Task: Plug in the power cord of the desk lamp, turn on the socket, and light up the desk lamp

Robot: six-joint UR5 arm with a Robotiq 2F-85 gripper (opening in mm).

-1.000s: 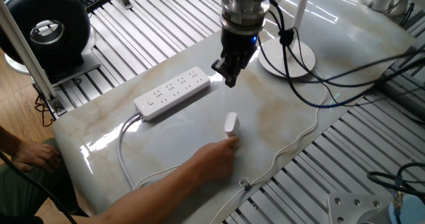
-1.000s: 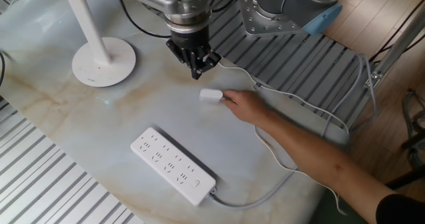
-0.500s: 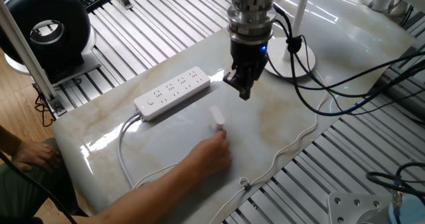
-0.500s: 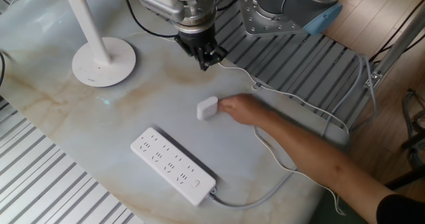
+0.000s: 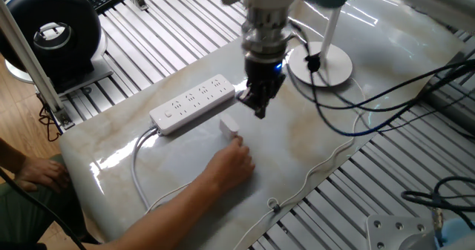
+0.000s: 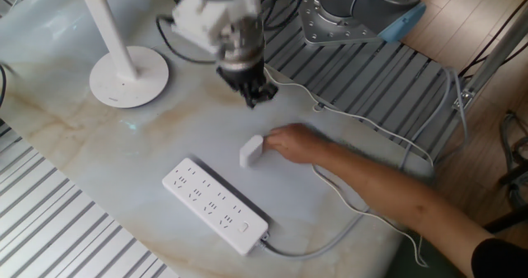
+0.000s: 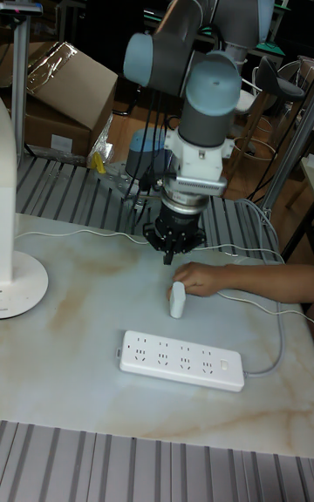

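The socket (image 5: pixel 193 104) (image 6: pixel 216 205) (image 7: pixel 181 360) lies flat on the marble table. A person's hand (image 5: pixel 234 165) (image 6: pixel 293 142) holds the power cord's boxy white plug (image 5: pixel 228 128) (image 6: pixel 251 151) (image 7: pixel 177 299) on the table just beside the socket. The thin white cord (image 5: pixel 326 161) trails off toward the table edge. My gripper (image 5: pixel 256 105) (image 6: pixel 253 94) (image 7: pixel 171 254) hangs above the table a little beyond the plug, near the socket's far end. Its fingers are shut with nothing between them. The desk lamp's round base (image 5: pixel 326 64) (image 6: pixel 128 74) (image 7: pixel 17 284) stands behind it.
The person's forearm (image 6: pixel 388 191) reaches across the table from the front edge. A black round fan (image 5: pixel 52 27) stands off the table at the left. Black robot cables (image 5: pixel 371 98) loop over the table near the lamp. The socket's thicker cable (image 5: pixel 137 168) runs toward the front.
The hand has slid the plug leftward, closer to the socket. My gripper swung right, then back left and a little lower, staying shut.
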